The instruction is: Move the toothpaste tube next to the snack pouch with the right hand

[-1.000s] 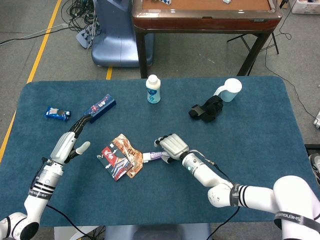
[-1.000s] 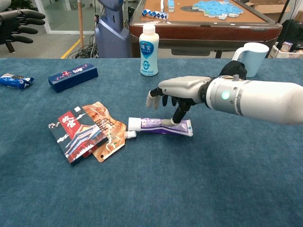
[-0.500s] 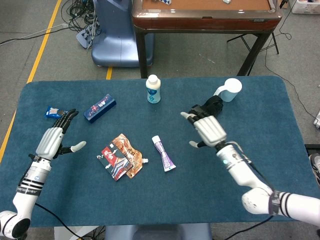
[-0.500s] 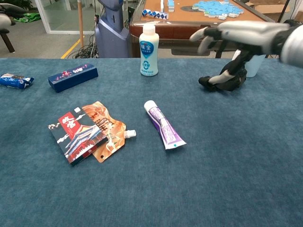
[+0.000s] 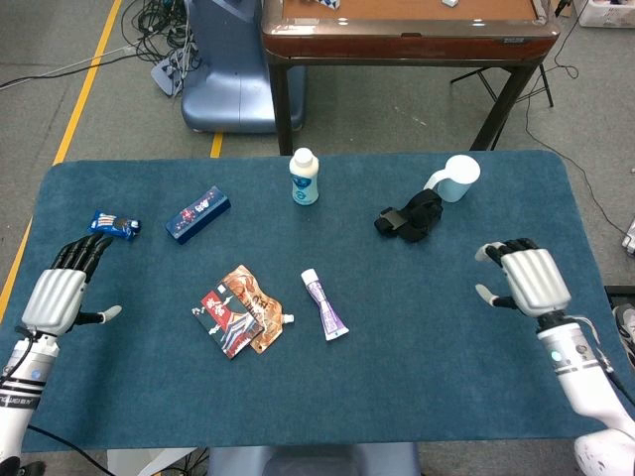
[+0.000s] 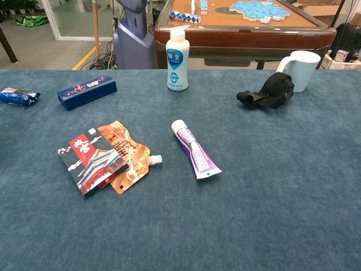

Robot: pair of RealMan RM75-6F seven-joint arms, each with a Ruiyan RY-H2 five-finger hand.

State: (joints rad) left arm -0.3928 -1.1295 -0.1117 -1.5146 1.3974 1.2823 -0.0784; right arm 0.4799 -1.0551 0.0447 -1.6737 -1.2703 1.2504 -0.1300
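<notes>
Lying flat on the blue table point(image 5: 476, 377), the toothpaste tube point(image 5: 324, 304) rests just beside the snack pouch point(image 5: 256, 308) — apart from its spout. Right hand point(image 5: 530, 279) and left hand point(image 5: 62, 293) hover at opposite table edges — fingers spread, holding nothing.

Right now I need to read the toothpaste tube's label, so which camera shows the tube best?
The chest view: the toothpaste tube lies close and large, cap toward the bottle, purple print visible. The head view shows it small, beside the snack pouch, print unreadable.
</notes>
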